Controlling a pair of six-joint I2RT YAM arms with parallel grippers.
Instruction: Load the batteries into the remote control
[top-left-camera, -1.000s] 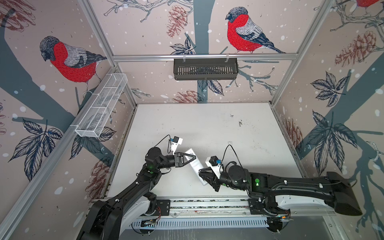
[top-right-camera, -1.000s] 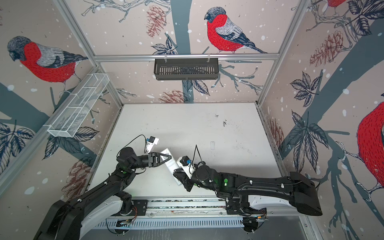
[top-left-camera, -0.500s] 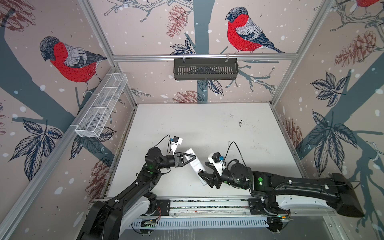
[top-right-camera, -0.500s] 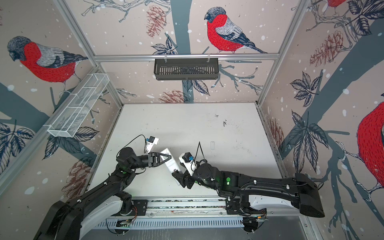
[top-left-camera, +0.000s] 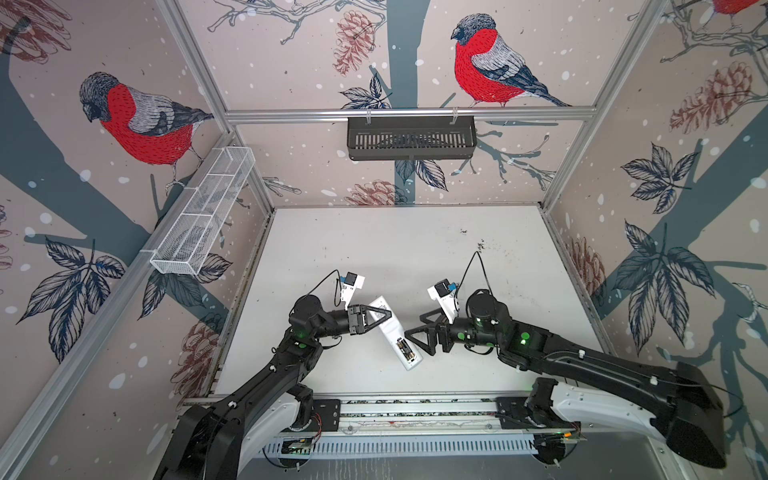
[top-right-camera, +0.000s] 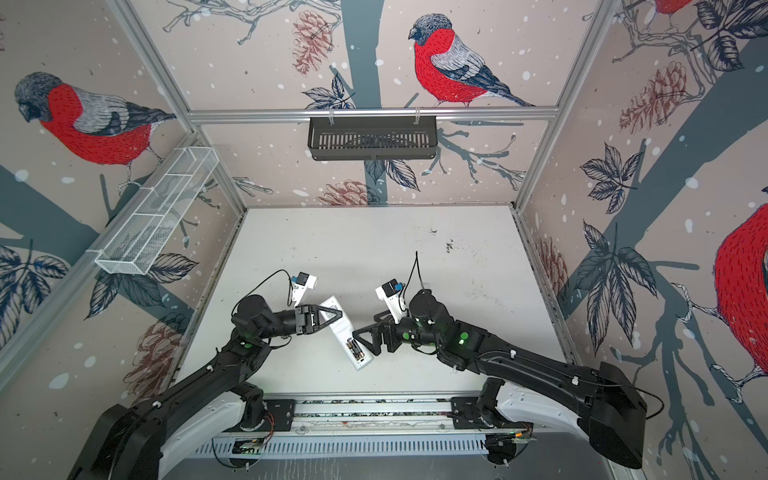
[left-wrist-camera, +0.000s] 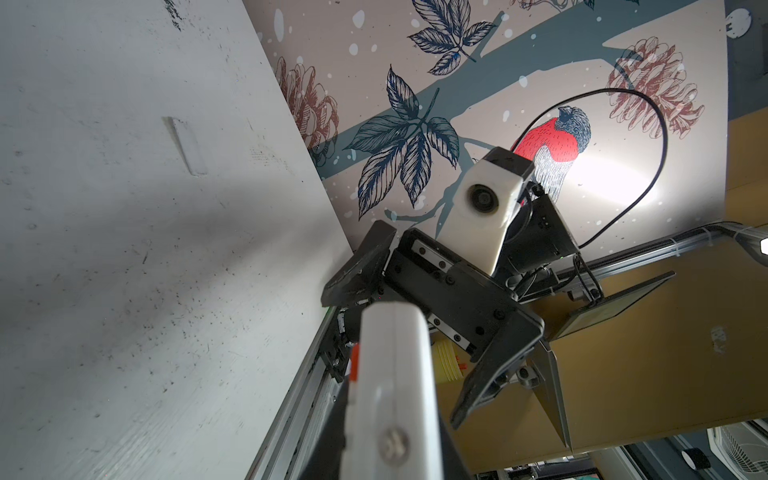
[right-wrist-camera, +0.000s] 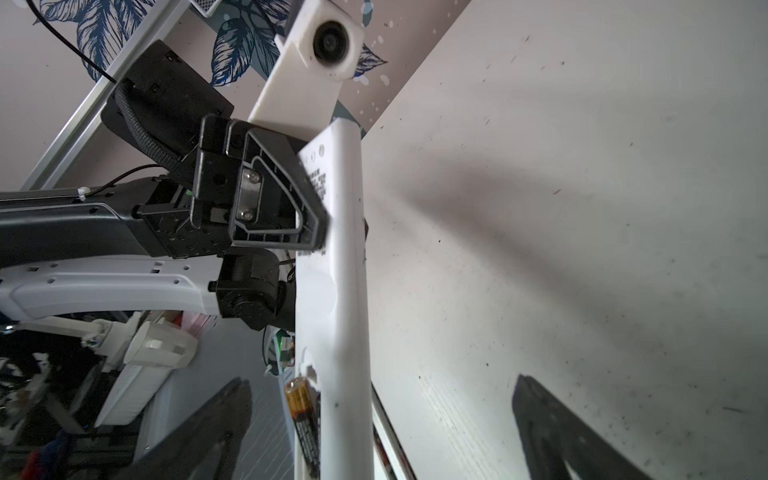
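The white remote control (top-left-camera: 388, 328) (top-right-camera: 340, 326) slants across the front of the table, back side up. My left gripper (top-left-camera: 384, 313) (top-right-camera: 336, 311) is shut on its far end. The batteries (top-left-camera: 404, 348) (top-right-camera: 355, 348) lie in the open compartment near its front end; in the right wrist view one gold-banded cell (right-wrist-camera: 301, 415) shows beside the remote's edge (right-wrist-camera: 336, 291). My right gripper (top-left-camera: 412, 325) (top-right-camera: 365, 325) (right-wrist-camera: 382, 440) stands wide open just right of the compartment, holding nothing. In the left wrist view the remote (left-wrist-camera: 395, 395) fills the foreground, blurred.
A small flat white piece (left-wrist-camera: 187, 145) lies on the white table (top-left-camera: 374, 249). A black basket (top-left-camera: 411, 137) hangs on the back wall and a white wire basket (top-left-camera: 203, 216) on the left wall. The arms' base rail (top-left-camera: 415, 409) runs along the front edge.
My right gripper has opened wide and drawn back to the right, off the remote's front end. The left gripper and the remote have stayed put.
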